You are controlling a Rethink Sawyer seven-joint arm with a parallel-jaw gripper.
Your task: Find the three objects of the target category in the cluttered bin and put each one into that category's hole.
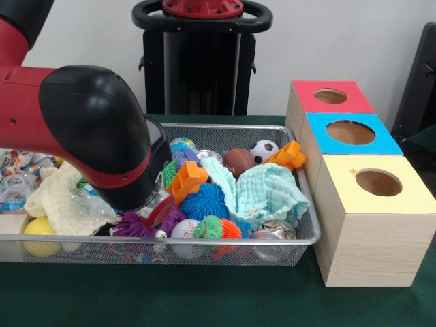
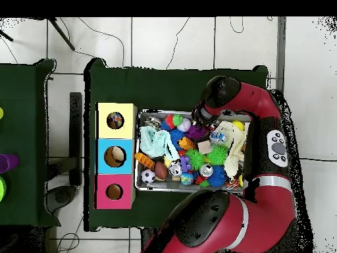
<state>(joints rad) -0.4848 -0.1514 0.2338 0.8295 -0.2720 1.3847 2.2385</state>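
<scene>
1. The task sentence names no target category, so I cannot single out its three objects. Candidates lie mixed in the wire bin [image 1: 300, 238]. The ball-like ones are a soccer ball [image 1: 263, 150] and a brown football [image 1: 238, 161] well off to one side of the end effector, toward the boxes. A baseball [image 1: 182, 229] sits just in front of it, and a yellow ball [image 1: 39, 235] is in the corner on its other side.

2. The end effector [image 1: 157, 203] is down among the toys near the bin's middle, probably because the clutter has to be probed at close range. The arm's black wrist housing hides most of it, so I cannot tell whether it is holding anything.

3. Close beside it are an orange plastic piece [image 1: 187, 180] and a blue spiky ball [image 1: 204, 201]. Neither clearly touches it.

4. Further out, a mint cloth [image 1: 269, 194] is heaped on the box side and a cream cloth [image 1: 61, 201] on the opposite side. Either could be covering targets, which is likely why a search is needed.

5. Three boxes stand against the bin's end on the table [image 1: 204, 300], topped red [image 1: 306, 102], blue [image 1: 320, 143] and yellow [image 1: 340, 197]. Their holes face up, so an object can be dropped straight in.

6. I judge the arm to be searching or grasping, not delivering.
</scene>
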